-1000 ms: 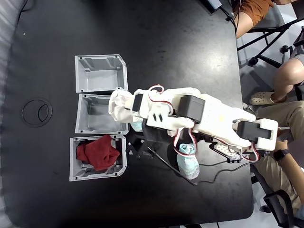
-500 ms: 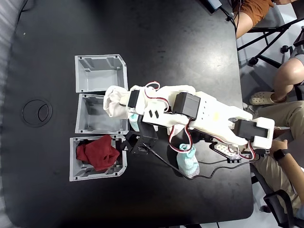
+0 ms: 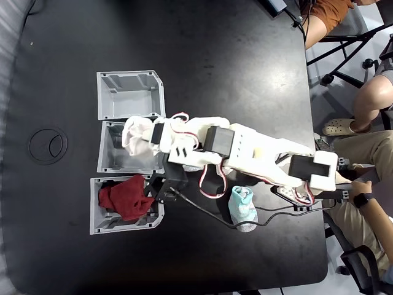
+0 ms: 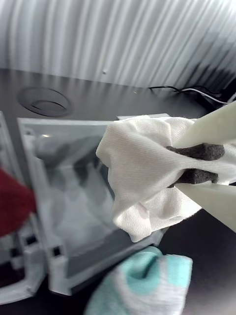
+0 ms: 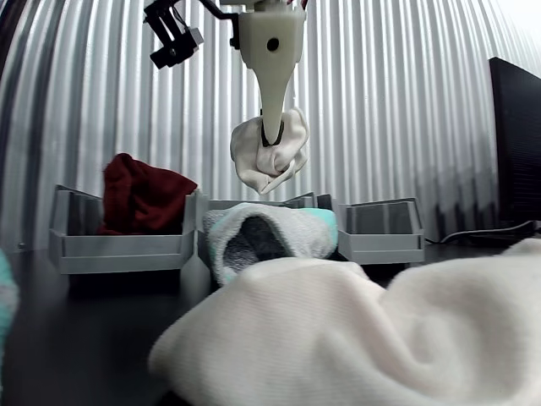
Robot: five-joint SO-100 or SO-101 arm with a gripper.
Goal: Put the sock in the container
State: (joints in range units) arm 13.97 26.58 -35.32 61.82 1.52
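Sock: the plain white sock (image 4: pixel 142 172), a rounded lump of soft cloth, hangs in the air, clear of the table; in the fixed view (image 3: pixel 136 132) it sits over the near edge of the middle bin, and in the other view (image 5: pixel 270 152) it dangles above the row of bins.
Pincer: the cream two-finger pincer (image 4: pixel 189 165) is clamped on the white sock, its dark foam pads (image 4: pixel 196 151) pressed into the cloth; in the other view (image 5: pixel 270 139) it points straight down.
Container: the light grey rectangular plastic bin with ribbed inner walls (image 3: pixel 113 161), middle of three in a row toward the left edge of the table in the fixed view, lies under the sock; the wrist view (image 4: pixel 64 206) shows its open inside.
Neighbouring bins: one alike grey bin (image 3: pixel 123 92) stands touching it on the side toward the table's top edge; the other (image 3: pixel 98 227), on the side toward the bottom edge, holds a dark red crumpled cloth (image 3: pixel 126 196).
Other socks: a mint-green-and-white sock (image 3: pixel 242 209) lies on the black table (image 3: pixel 215 55) beside the arm's white body (image 3: pixel 245 150).
Table's right edge: a person's legs and a wrist.
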